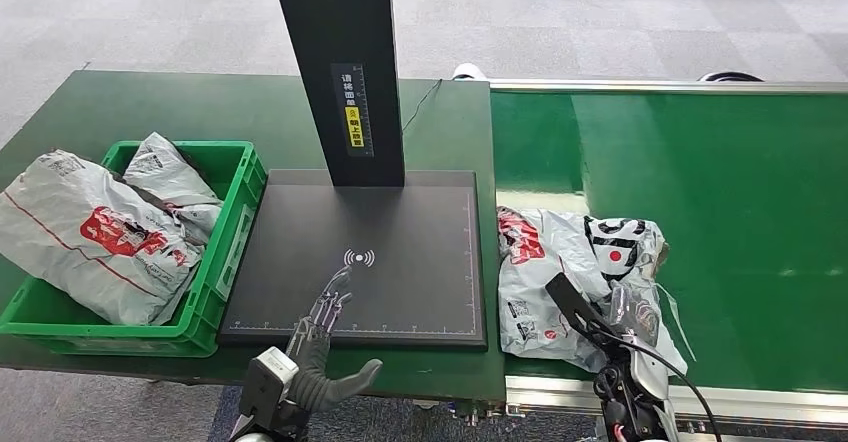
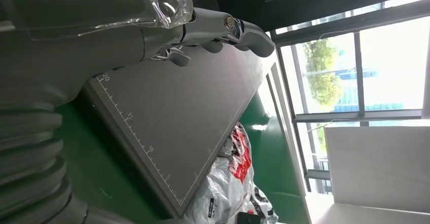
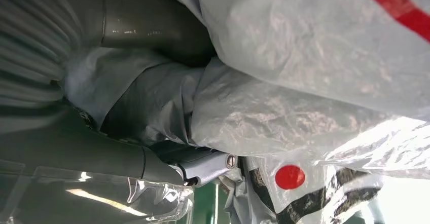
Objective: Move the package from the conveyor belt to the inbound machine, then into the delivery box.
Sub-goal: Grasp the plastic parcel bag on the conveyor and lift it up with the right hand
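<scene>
A grey plastic package (image 1: 545,257) with red and black print lies on the green conveyor belt (image 1: 720,182), at its near left corner. My right hand (image 1: 612,324) sits on the package's near right part. In the right wrist view a fold of the package (image 3: 304,57) is pinched between the thumb (image 3: 152,26) and the fingers (image 3: 203,165). My left hand (image 1: 320,347) hovers open over the front edge of the inbound machine's black plate (image 1: 400,232), fingers spread and holding nothing. The left wrist view shows that hand (image 2: 152,31) above the plate (image 2: 177,117), with the package (image 2: 233,178) beyond.
A green delivery crate (image 1: 238,212) stands left of the plate with two grey packages (image 1: 90,232) piled in it. The machine's black post (image 1: 340,62) rises from the plate's back edge. A cable (image 1: 420,102) trails behind it on the green table.
</scene>
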